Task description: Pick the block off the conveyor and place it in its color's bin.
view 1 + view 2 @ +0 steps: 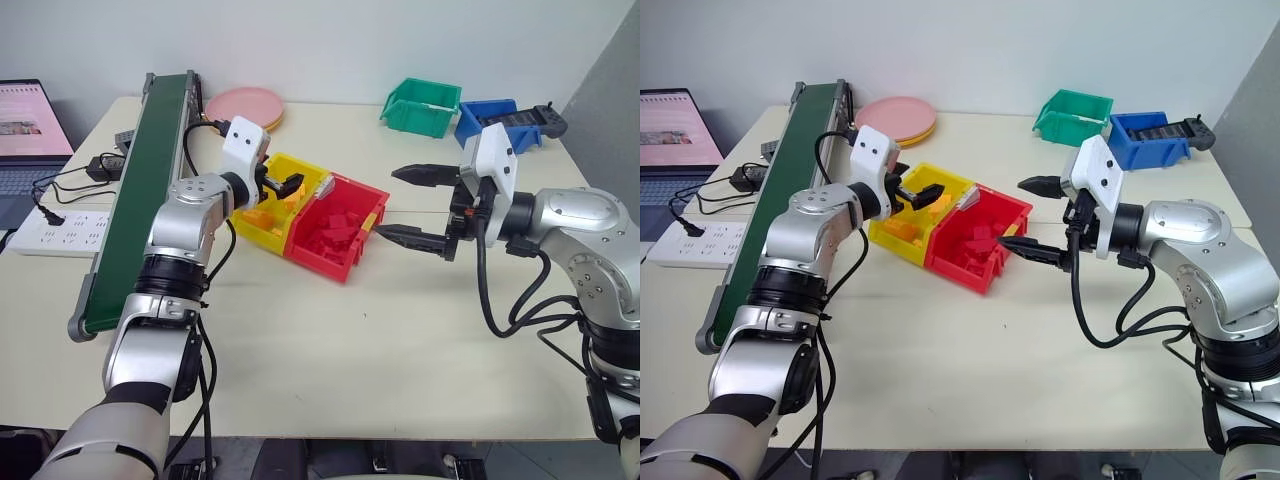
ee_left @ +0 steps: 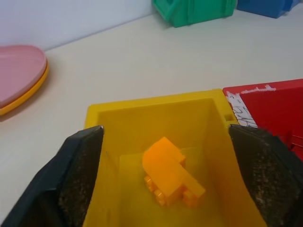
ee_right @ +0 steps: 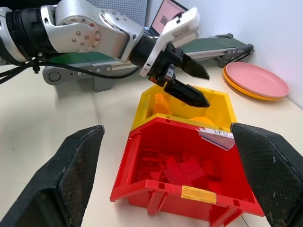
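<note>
Left gripper [image 3: 189, 82] hovers over yellow bin [image 2: 156, 111], fingers [image 2: 78, 177] spread.

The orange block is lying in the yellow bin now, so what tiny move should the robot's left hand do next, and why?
Probably lift the left gripper up and back, away from the yellow bin. Its fingers are spread open over the bin, and the block lies loose on the bin's floor, touching neither finger. The drop looks done, so clearing the bin's rim seems the sensible next step.

Glossy plastic bin [image 2: 113, 113], smooth plastic block [image 2: 165, 170], matt conveyor [image 1: 145, 190]
</note>
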